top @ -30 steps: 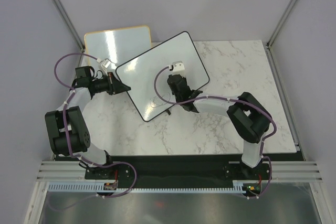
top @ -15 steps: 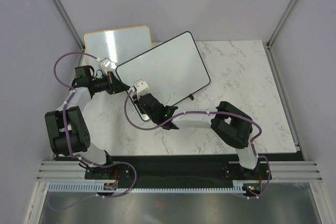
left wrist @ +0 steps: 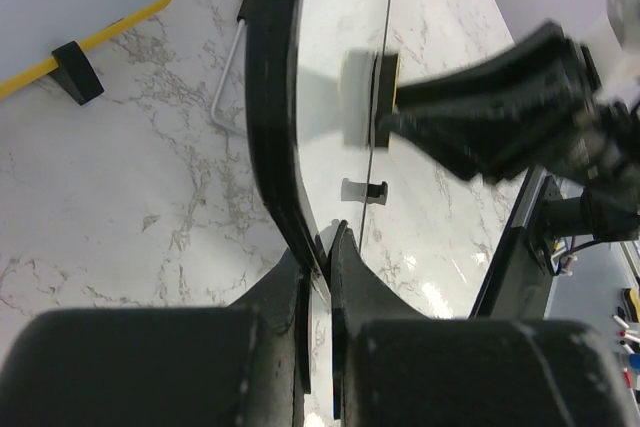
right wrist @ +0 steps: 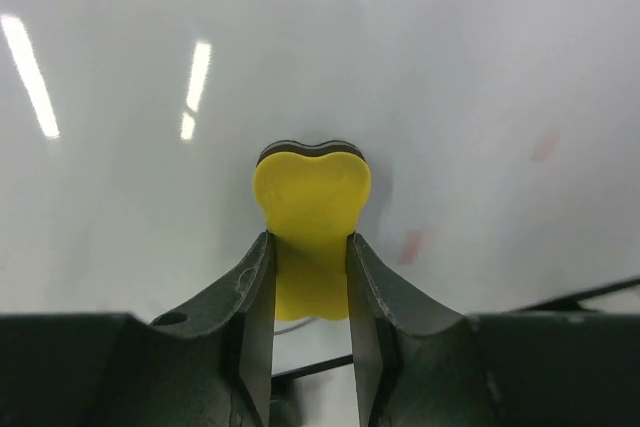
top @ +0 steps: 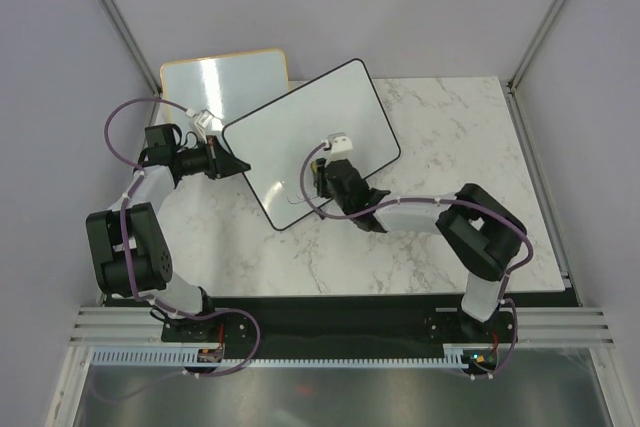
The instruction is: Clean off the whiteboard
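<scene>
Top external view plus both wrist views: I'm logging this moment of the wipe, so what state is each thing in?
Large black-framed white whiteboard: edge clamped by the left claw, faint reddish smudges on it.
Yellow lobed eraser with dark pad: pinched in the right claw, pad against the whiteboard.
Left claw: shut on the whiteboard's edge.
Right claw: shut on the eraser.
Small orange-framed whiteboard: untouched, looks blank.

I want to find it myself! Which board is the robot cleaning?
On the marble table, two white boards sit at the back left. The whiteboard is the bigger one, where the right gripper holds a yellow eraser. Its frame is black; the smaller board has an orange one.
</scene>
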